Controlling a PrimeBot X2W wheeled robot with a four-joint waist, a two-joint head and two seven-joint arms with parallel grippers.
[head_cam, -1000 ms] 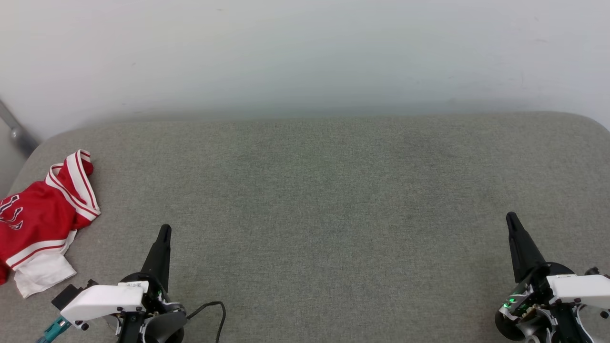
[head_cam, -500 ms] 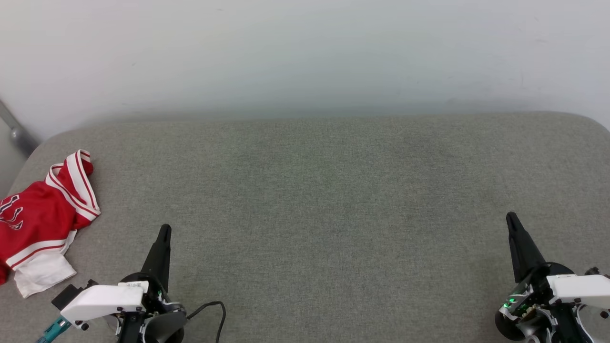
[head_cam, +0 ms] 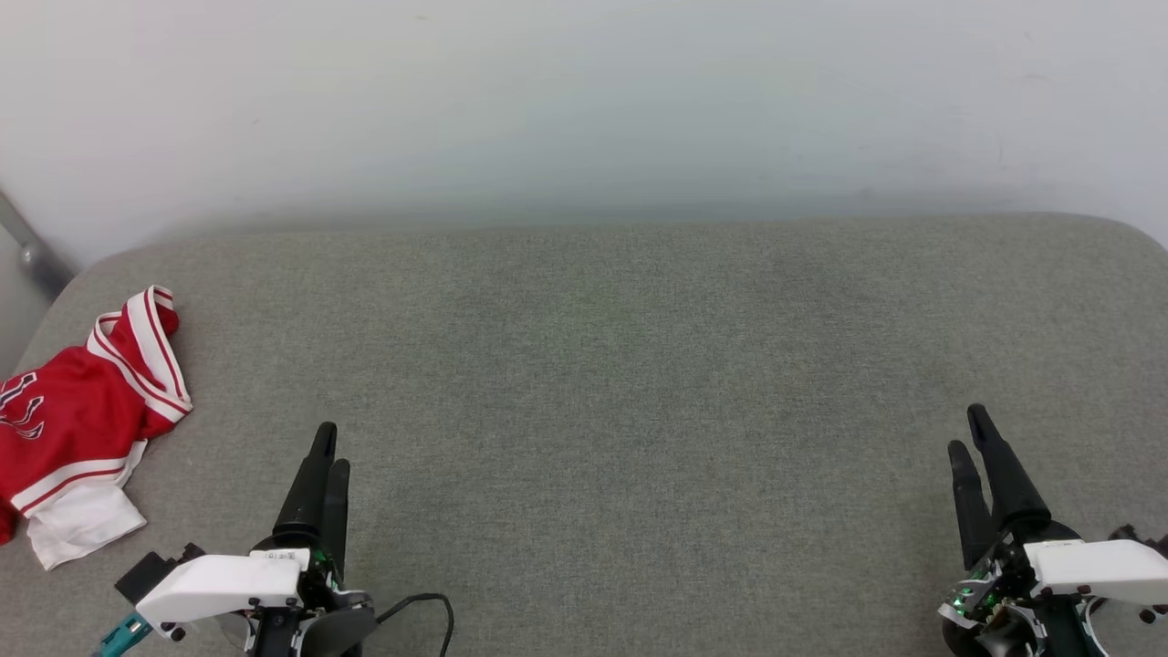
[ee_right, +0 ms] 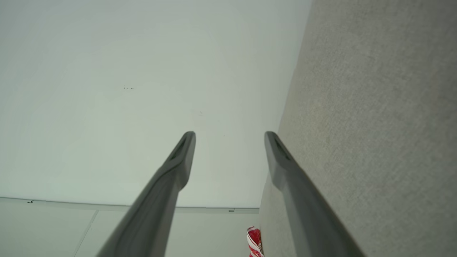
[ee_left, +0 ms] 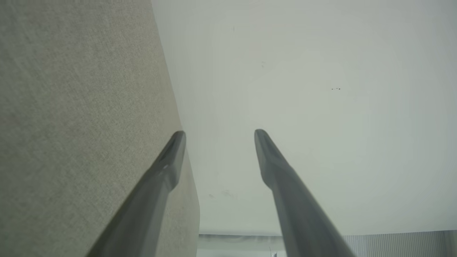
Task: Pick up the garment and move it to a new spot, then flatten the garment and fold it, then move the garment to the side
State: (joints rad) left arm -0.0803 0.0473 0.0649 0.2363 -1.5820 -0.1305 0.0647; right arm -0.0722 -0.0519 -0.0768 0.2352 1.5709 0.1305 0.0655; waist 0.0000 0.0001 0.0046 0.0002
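The garment [head_cam: 78, 424] lies crumpled at the far left edge of the grey padded surface [head_cam: 620, 383]: red cloth, white sleeve, red-and-white striped trim, part of black lettering. A small bit of the garment [ee_right: 254, 242] shows at the bottom of the right wrist view. My left gripper [head_cam: 330, 449] hovers at the lower left, to the right of the garment and apart from it, open and empty. Open as well, my right gripper [head_cam: 967, 432] sits at the lower right with nothing between its fingers. In both wrist views the left gripper [ee_left: 219, 135] and right gripper [ee_right: 230, 137] show spread fingers.
A pale wall [head_cam: 584, 100] rises behind the surface's far edge. A grey metal bar [head_cam: 32, 251] slants at the far left. A black cable [head_cam: 429, 607] loops beside the left wrist.
Both grippers have gone from shut to open: each now shows two separate fingers where one dark point showed before. The garment has not moved.
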